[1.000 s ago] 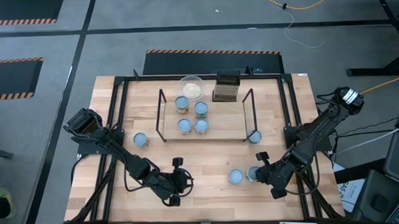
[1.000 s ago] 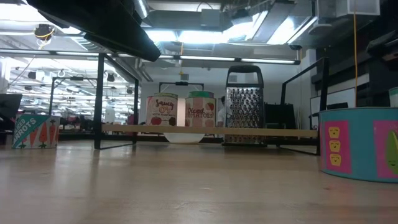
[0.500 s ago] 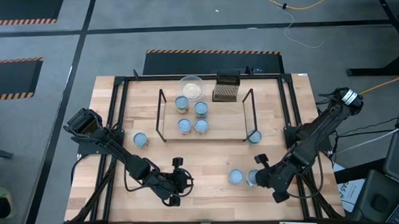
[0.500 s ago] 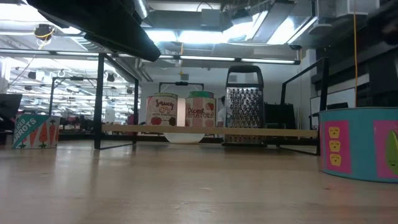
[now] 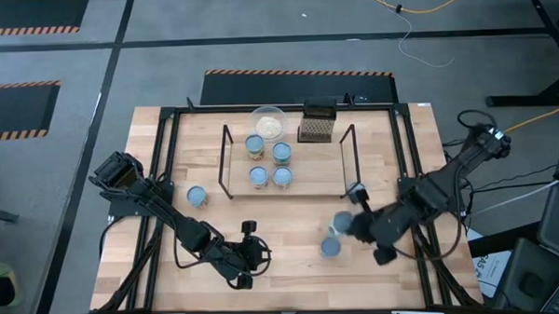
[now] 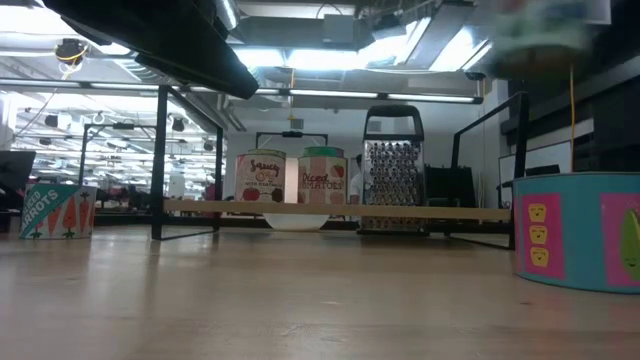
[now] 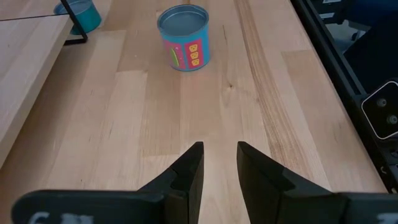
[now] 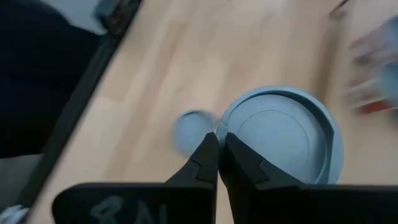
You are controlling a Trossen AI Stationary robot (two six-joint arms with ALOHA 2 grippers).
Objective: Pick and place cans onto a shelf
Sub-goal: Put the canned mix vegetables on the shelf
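Labels: "Sauce" can (image 6: 266,177) on shelf (image 6: 330,210) | left fingers (image 7: 219,163) parted, empty | right fingers (image 8: 219,152) pinching can rim (image 8: 280,134)

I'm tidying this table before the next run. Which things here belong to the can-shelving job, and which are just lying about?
Job: shelf; four cans on it; three cans on the table; one can pinched at its rim by the right gripper.
Lying about: clear bowl; grater.
The left gripper waits open and empty near the table's front.

Grey floor (image 5: 256,32) with hazard-striped mats (image 5: 17,106), yellow cable (image 5: 414,5); ceiling lights (image 6: 320,55).
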